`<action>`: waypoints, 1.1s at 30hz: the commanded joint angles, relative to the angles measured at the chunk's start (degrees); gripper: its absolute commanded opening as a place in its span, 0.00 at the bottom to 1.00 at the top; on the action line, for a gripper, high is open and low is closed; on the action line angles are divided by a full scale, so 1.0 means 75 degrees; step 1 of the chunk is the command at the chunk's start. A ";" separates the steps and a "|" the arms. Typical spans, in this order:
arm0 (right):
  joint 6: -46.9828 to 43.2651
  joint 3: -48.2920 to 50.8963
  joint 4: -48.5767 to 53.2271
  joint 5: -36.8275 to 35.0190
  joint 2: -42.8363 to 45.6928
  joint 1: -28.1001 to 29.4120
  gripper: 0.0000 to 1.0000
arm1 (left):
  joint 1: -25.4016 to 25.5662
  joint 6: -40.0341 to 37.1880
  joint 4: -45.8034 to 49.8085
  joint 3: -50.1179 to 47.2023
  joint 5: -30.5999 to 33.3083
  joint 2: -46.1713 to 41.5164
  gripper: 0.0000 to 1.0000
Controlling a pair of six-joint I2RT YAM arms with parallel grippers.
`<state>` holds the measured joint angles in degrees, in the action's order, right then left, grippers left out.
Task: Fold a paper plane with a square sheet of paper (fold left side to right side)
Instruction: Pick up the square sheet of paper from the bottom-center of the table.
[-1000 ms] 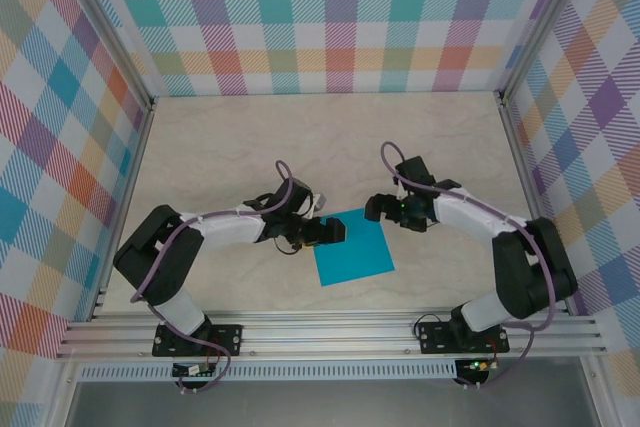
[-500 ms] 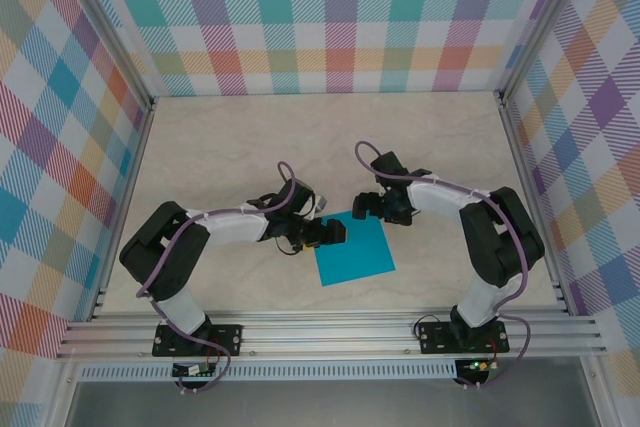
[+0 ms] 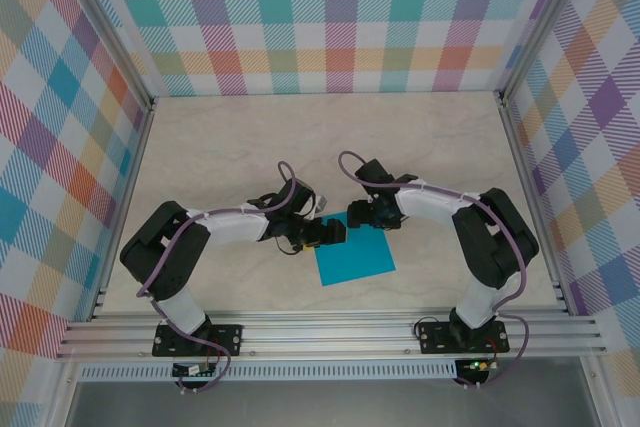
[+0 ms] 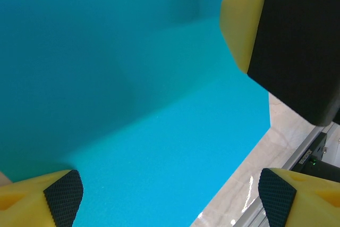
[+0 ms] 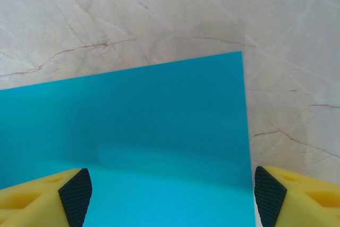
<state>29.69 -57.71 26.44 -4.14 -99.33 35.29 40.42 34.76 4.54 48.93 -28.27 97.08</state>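
light, floppy turquoise-blue square sheet of paper (image 3: 356,255); my left end effector (image 3: 336,233) and right end effector (image 3: 359,217), both spread wide, should pinch its far edge.

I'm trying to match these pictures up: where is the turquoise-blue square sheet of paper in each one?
Top external: turquoise-blue square sheet of paper, just below centre.
Left wrist: left and middle, close up.
Right wrist: lower half.
Shared landmark: the pale marbled tabletop bordering its edge.
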 commanded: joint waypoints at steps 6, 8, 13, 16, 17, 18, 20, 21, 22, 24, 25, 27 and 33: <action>0.0359 0.0043 -0.0077 0.1896 -0.0133 0.0451 0.77 | 0.0111 -0.0072 0.0086 -0.0031 0.0267 0.0356 0.90; 0.0353 0.0022 -0.0101 0.1998 -0.0132 0.0451 0.75 | 0.0118 -0.0042 0.0046 -0.0026 0.0266 0.0347 0.90; 0.0326 0.0013 -0.0124 0.2133 -0.0138 0.0452 0.71 | 0.0112 -0.0041 0.0016 -0.0031 0.0257 0.0344 0.90; 0.0295 0.0013 -0.0126 0.2171 -0.0129 0.0454 0.64 | 0.0118 -0.0030 0.0008 -0.0014 0.0267 0.0301 0.90; 0.0286 0.0018 -0.0126 0.2173 -0.0132 0.0454 0.62 | 0.0118 -0.0032 0.0005 -0.0019 0.0272 0.0290 0.90; 0.0280 0.0019 -0.0131 0.2176 -0.0133 0.0453 0.59 | 0.0118 -0.0030 -0.0002 -0.0002 0.0277 0.0259 0.90; 0.0261 0.0042 -0.0170 0.2209 -0.0130 0.0453 0.54 | 0.0117 -0.0054 0.0022 0.0010 0.0324 0.0198 0.90; 0.0260 0.0053 -0.0185 0.2216 -0.0127 0.0451 0.52 | 0.0112 -0.0075 0.0037 0.0019 0.0352 0.0145 0.90; 0.0271 0.0049 -0.0190 0.2216 -0.0105 0.0442 0.49 | 0.0117 -0.0087 0.0069 0.0033 0.0385 0.0093 0.90; 0.0236 0.0076 -0.0212 0.2178 -0.0072 0.0451 0.46 | 0.0116 -0.0180 0.0244 0.0093 0.0477 -0.0055 0.90; 0.0224 0.0078 -0.0211 0.2150 -0.0059 0.0452 0.44 | 0.0118 -0.0261 0.0348 0.0119 0.0559 -0.0155 0.90; 0.0178 0.0068 -0.0209 0.2134 -0.0048 0.0451 0.40 | 0.0091 -0.0391 0.0592 0.0156 0.0711 -0.0400 0.91; 0.0066 0.0110 -0.0358 0.2255 0.0079 0.0443 0.32 | -0.0291 -0.0676 0.1141 0.0071 0.0872 -0.1373 0.92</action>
<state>30.83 -57.67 24.14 10.11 -99.68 38.20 39.66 31.59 9.93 48.93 -23.90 91.29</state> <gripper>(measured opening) 0.319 0.921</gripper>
